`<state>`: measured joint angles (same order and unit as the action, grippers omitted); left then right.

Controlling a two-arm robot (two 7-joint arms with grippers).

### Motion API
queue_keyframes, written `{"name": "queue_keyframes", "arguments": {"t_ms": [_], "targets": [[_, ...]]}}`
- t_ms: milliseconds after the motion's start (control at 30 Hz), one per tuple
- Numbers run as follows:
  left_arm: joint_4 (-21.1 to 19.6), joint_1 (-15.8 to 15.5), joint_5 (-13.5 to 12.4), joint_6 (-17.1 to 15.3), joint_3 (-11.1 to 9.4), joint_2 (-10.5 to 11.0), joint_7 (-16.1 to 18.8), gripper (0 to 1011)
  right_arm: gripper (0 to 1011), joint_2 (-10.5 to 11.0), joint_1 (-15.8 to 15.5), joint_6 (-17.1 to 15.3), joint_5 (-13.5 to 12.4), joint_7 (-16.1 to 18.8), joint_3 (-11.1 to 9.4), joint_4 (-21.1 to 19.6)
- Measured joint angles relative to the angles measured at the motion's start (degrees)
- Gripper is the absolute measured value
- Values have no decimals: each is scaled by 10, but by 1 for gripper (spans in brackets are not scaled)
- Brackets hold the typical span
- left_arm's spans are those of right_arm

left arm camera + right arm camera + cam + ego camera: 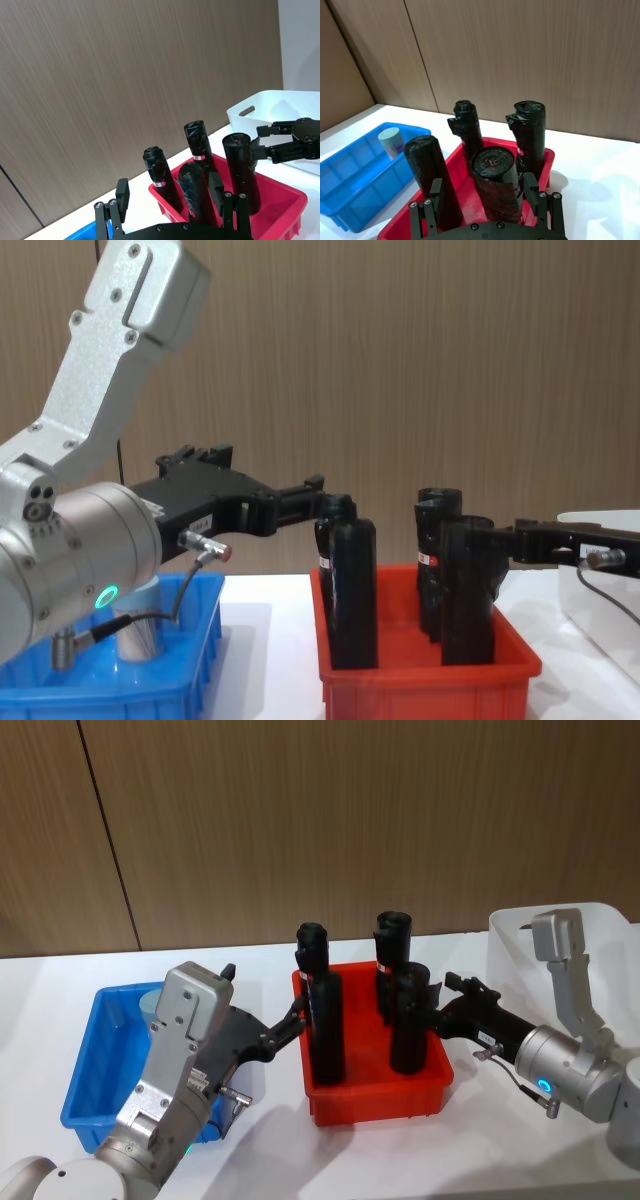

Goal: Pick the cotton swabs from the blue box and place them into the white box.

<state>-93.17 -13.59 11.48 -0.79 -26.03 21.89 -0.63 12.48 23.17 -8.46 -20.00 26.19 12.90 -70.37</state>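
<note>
Both end effectors are hovering empty beside the red plastic bin (375,1105).
The clear lidded cotton-swab jar (390,141) is standing upright, long axis vertical, inside the shallow blue ribbed bin (85,1065); left end effector (295,1015) and right end effector (437,1000) are gaping wide.

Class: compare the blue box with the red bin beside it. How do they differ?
The blue box holds one pale-lidded cotton swab jar; the red bin holds four tall black plastic rolls. The blue box is to the robot's left; the red bin is central. Both are shallow, rectangular and on the white table.

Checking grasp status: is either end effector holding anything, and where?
Nothing is held: the left end effector and right end effector are open beside the red plastic bin.
</note>
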Motion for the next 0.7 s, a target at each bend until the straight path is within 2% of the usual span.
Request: {"name": "queue_keyframes", "arguments": {"t_ms": [700], "targets": [[0,0,0,0,0,0,0,1004,1002,4,11,16,-17,40,-3,21]]}}
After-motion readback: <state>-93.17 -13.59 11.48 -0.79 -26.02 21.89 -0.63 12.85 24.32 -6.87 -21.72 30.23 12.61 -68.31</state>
